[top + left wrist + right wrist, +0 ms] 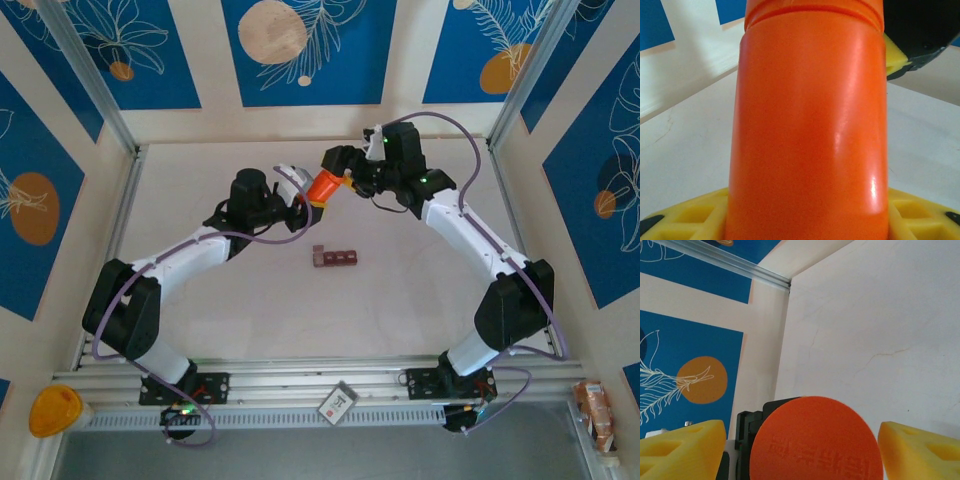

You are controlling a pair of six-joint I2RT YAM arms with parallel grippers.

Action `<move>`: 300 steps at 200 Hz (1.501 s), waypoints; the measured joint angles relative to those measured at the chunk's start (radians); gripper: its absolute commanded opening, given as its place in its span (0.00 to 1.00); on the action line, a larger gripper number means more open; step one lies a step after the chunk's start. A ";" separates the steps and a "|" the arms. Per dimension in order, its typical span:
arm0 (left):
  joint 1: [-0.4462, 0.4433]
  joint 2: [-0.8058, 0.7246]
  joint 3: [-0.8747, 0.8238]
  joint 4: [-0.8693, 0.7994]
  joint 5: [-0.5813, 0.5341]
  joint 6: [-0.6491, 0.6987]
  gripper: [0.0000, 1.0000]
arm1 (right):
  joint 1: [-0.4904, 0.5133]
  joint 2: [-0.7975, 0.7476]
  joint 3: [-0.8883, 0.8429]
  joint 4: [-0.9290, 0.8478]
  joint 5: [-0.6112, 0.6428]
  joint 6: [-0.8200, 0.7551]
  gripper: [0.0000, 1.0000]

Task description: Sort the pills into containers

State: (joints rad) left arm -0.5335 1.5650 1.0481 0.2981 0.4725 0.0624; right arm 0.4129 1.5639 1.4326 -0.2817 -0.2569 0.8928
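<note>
**Item 1. Orange bottle** (pixel 323 188). Held clear of the bench (pixel 250 300), tilted, in the gap between the 2 arms at the far middle of the workspace. The pills are judged to be inside it, which would explain why it is handled before anything else.

**Item 2. Left gripper** (pixel 308 195). Jaws clamped on the bottle's body. In the left wrist view the orange wall rises between the 2 yellow fingers (pixel 690 217) at the bottom edge. Judged purpose: to hold the body steady and stop it turning while the other arm works on the closure.

**Item 3. Right gripper** (pixel 340 172). Brought end-on to the bottle's cap (pixel 815 440), whose embossed round face sits between the yellow fingers (pixel 680 450). Jaws apart, 1 to each side of the cap. Dark space shows on the left side, while the right finger looks close to the rim. Judged step: closing on the cap to twist it off.

**Item 4. Containers** (pixel 335 258). A dark reddish-brown strip of 4 joined compartments, lying flat on the bench. It sits near and just in front of the raised bottle, apart from both grippers. The contents are too small to tell from above. Judged reason for the spot: a short carry for tipping or picking once the bottle is open.

**Condition note.** Sorting is not yet begun. The risk is the bottle slipping round in the left jaws under twisting load.
</note>
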 measured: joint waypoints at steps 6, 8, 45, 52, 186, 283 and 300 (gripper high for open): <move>0.000 0.000 0.000 0.000 -0.002 0.000 0.00 | 0.000 0.000 0.000 -0.001 0.000 0.000 0.72; 0.000 0.000 0.000 0.000 -0.003 0.000 0.00 | 0.000 0.000 0.000 -0.001 0.001 0.002 0.71; 0.000 0.000 0.000 0.000 -0.003 0.000 0.00 | 0.000 0.006 0.001 -0.002 0.006 -0.003 0.54; 0.000 0.000 0.000 0.000 -0.003 0.000 0.00 | 0.000 0.008 0.001 -0.002 0.009 -0.002 0.50; 0.011 -0.001 0.000 0.067 0.116 -0.127 0.00 | -0.106 0.024 -0.105 0.332 -0.398 -0.259 0.61; 0.011 -0.001 0.000 0.008 0.026 -0.027 0.00 | -0.099 -0.047 -0.085 0.150 -0.093 -0.058 0.89; 0.011 -0.001 0.000 -0.010 -0.007 0.004 0.00 | -0.092 -0.050 -0.055 0.070 -0.010 -0.014 0.89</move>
State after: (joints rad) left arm -0.5220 1.5642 1.0485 0.2886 0.4656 0.0662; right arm 0.3214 1.5139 1.3773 -0.2119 -0.2665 0.8783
